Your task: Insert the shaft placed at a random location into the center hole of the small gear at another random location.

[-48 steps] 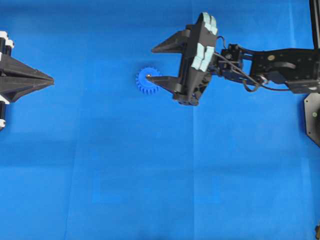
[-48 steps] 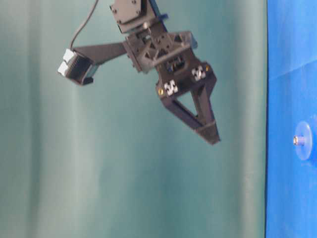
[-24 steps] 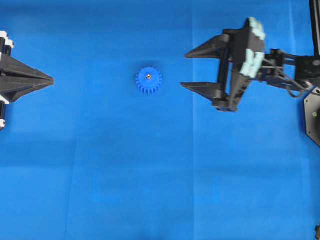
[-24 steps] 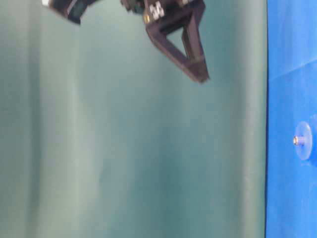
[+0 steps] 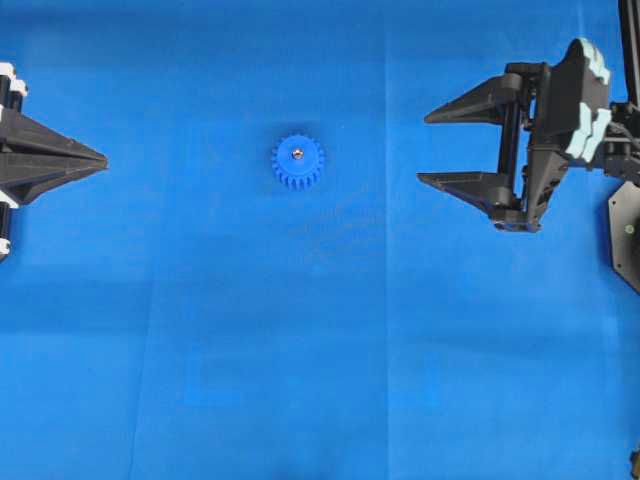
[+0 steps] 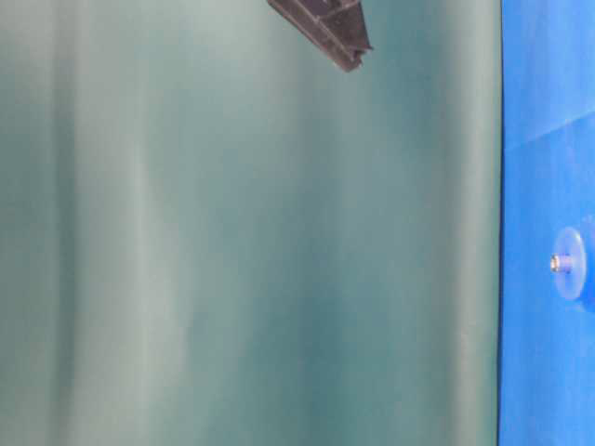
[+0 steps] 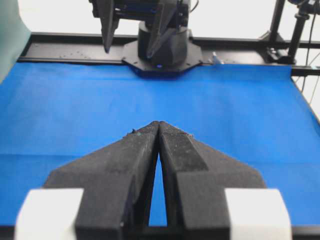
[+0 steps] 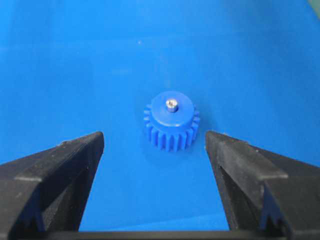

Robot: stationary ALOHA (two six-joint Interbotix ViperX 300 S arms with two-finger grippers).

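Observation:
The small gear (image 5: 298, 163), a bright-blue toothed wheel, lies flat on the blue mat left of centre. The shaft (image 5: 298, 153) stands upright in its hub, so its silvery round end shows and the center hole is filled and hidden. The right wrist view shows the gear (image 8: 171, 125) and shaft (image 8: 172, 104) ahead of my right gripper (image 8: 154, 137). That gripper (image 5: 424, 149) hangs open and empty, well to the gear's right. My left gripper (image 5: 103, 158) rests shut at the far left edge, its tips (image 7: 159, 124) pressed together on nothing.
The right arm's black base (image 7: 162, 50) and a black frame rail (image 7: 60, 47) stand at the mat's far edge in the left wrist view. A green backdrop (image 6: 232, 279) fills the table-level view, with one finger of the right gripper (image 6: 339, 37) at the top.
My right gripper has drawn back to the right and upward, away from the gear, still open. The shaft stays standing in the gear. The left gripper has not moved.

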